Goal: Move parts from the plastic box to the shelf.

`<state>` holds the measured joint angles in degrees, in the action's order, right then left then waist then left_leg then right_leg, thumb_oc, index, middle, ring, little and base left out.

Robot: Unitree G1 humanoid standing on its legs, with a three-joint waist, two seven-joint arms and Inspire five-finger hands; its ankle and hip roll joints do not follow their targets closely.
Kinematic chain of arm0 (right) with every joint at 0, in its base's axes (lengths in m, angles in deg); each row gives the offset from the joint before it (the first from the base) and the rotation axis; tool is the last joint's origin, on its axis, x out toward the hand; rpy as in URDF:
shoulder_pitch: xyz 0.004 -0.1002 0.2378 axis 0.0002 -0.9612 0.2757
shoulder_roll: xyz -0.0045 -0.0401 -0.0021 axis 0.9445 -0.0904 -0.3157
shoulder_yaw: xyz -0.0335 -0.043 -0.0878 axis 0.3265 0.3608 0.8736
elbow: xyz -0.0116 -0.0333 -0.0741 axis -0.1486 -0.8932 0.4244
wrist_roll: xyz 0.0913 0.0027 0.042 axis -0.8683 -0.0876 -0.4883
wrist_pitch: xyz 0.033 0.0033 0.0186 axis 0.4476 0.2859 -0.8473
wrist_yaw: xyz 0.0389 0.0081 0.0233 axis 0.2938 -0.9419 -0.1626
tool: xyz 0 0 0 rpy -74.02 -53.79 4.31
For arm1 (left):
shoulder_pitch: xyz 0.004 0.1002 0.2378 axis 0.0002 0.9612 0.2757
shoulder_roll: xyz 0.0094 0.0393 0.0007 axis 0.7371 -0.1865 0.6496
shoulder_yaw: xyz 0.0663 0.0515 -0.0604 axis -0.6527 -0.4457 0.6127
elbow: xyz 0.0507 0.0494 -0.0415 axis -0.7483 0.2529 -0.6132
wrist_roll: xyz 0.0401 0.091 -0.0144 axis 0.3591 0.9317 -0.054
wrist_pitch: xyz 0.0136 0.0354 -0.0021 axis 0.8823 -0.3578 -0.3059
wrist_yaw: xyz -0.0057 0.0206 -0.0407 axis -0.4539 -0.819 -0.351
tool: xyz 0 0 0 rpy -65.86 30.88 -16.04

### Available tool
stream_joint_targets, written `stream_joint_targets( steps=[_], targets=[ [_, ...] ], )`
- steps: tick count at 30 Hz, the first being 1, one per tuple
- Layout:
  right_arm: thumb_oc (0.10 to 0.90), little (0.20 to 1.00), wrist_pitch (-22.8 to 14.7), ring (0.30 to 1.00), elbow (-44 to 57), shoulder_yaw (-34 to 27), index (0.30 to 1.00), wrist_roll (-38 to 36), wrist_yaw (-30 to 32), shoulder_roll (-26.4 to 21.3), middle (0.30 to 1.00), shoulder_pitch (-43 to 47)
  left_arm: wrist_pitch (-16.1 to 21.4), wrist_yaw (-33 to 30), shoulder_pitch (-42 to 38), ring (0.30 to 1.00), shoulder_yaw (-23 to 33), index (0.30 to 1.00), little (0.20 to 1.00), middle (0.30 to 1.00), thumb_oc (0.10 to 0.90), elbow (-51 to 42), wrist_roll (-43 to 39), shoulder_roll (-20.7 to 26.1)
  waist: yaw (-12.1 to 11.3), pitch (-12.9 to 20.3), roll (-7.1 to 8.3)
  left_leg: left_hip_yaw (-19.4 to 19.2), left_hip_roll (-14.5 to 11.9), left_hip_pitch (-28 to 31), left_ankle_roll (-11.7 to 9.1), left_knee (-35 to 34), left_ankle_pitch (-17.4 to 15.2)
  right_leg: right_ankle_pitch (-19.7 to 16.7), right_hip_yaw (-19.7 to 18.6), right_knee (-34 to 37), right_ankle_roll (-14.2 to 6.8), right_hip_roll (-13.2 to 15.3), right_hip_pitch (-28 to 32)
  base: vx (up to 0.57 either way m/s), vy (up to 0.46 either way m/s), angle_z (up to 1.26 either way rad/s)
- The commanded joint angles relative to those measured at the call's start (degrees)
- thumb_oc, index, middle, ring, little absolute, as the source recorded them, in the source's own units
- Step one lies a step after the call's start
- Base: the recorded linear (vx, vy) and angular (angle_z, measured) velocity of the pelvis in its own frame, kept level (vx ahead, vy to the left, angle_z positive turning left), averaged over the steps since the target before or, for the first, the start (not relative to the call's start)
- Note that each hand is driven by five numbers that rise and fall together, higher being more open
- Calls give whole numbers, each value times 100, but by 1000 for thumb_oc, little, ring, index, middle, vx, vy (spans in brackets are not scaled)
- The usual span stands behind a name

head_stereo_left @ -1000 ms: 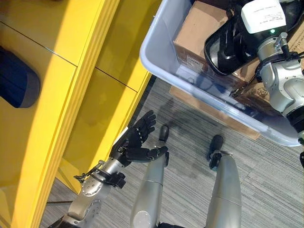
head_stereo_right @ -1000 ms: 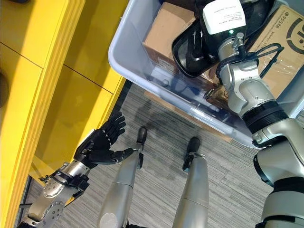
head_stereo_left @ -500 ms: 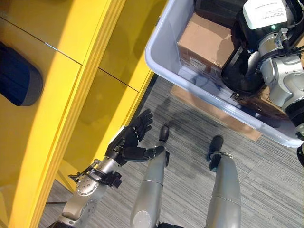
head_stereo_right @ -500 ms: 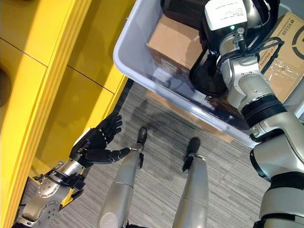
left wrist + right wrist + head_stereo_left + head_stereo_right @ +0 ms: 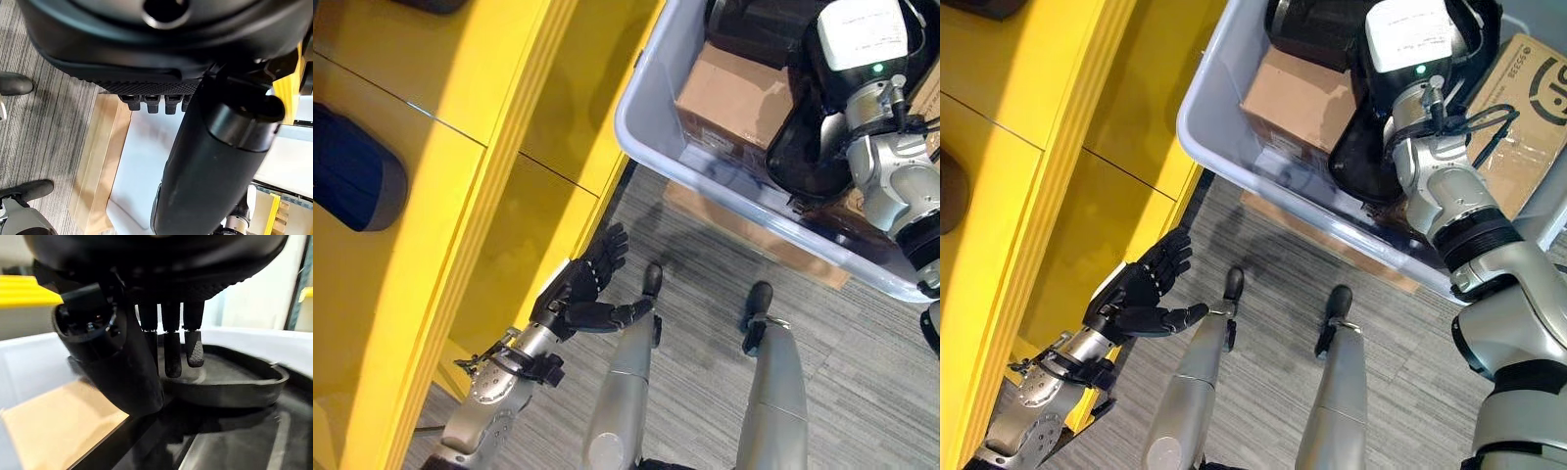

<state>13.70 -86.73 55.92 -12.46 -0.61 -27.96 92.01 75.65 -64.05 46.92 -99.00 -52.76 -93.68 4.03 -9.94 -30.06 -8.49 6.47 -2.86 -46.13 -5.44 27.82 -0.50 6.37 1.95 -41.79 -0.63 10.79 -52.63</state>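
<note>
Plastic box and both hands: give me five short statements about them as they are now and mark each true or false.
1. The plastic box holds a cardboard box. True.
2. The right hand is shut on a black part inside the plastic box. True: its fingers curl over the part's rim.
3. The left hand holds a black part. False: it is open and holds nothing, out over the floor beside the yellow shelf.
4. The plastic box sits on the yellow shelf. False: it stands apart from the shelf, to its right.
5. A dark blue object lies on the yellow shelf. True.
</note>
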Motion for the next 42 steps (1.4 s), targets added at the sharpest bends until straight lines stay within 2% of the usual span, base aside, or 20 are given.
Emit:
stream_joint_targets(
  steps=[1,11,12,21,26,27,28,29,37,42],
  targets=[
    [400,300,-410,300,812,-485,300,-153,709,-483,300,595,563,19,-24,1000,34,1000,1000,1000,900,-695,-181,51,107,26,-143,-200,-106,354,404,-202,-380,865,125,-7,217,-128,644,-12,26,-3],
    [400,300,-660,300,2575,-1387,300,-151,604,-874,300,-482,615,-3,-7,1000,110,1000,1000,1000,900,-599,-340,69,434,26,58,-350,-255,769,374,-356,-418,760,24,288,146,-180,944,-6,5,-5],
    [400,300,-690,300,2761,-1583,300,-62,524,-927,300,-680,613,-20,-31,1000,101,1000,1000,1000,900,-554,-331,92,500,26,125,-369,-299,854,363,-383,-423,728,13,355,132,-202,1010,-15,-22,-13],
    [400,300,-690,300,2648,-1595,300,-35,419,-1067,300,-777,649,-165,-209,1000,-22,1000,1000,1000,900,-415,-249,73,587,26,252,-402,-388,1004,343,-443,-424,662,7,510,99,-227,1159,-17,-19,-8],
    [400,300,-727,300,2543,-1447,300,23,5,-1144,300,-751,637,-151,-246,1000,-22,1000,1000,1000,900,-350,-211,73,593,26,292,-392,-417,1061,328,-514,-380,630,30,587,93,-232,1222,0,0,0],
    [549,509,-734,509,2535,-1420,509,23,-8,-1138,509,-737,643,-146,-249,1000,-21,1000,1000,1000,900,-346,-205,66,593,26,295,-394,-422,1063,328,-524,-372,624,29,594,94,-235,1221,0,0,0],
    [606,588,-743,588,2512,-1344,588,-6,-48,-1140,588,-683,648,-128,-261,1000,-22,1000,1000,1000,900,-346,-218,64,587,26,295,-394,-427,1078,326,-565,-353,617,30,611,94,-246,1219,0,0,0],
    [900,1000,-717,1000,2464,-1256,1000,-112,-16,-1125,1000,-630,642,-141,-284,1000,-31,1000,1000,1000,900,-343,-191,57,590,26,288,-400,-439,1082,324,-589,-335,619,28,608,99,-247,1210,0,0,0],
    [900,1000,-683,1000,2396,-1136,1000,18,-163,-983,1000,-582,699,-201,-262,1000,-24,1000,1000,1000,900,-356,-187,46,527,26,257,-363,-418,1155,319,-598,-335,729,68,446,141,-232,1264,4,-4,1],
    [900,1000,-505,1000,2349,-1209,1000,-17,-320,-1030,1000,-804,635,-73,-188,1000,100,1000,1000,1000,900,-393,-155,41,524,26,305,-444,-484,1376,317,-639,-338,833,144,326,179,-220,1451,30,-81,6]
  ],
)
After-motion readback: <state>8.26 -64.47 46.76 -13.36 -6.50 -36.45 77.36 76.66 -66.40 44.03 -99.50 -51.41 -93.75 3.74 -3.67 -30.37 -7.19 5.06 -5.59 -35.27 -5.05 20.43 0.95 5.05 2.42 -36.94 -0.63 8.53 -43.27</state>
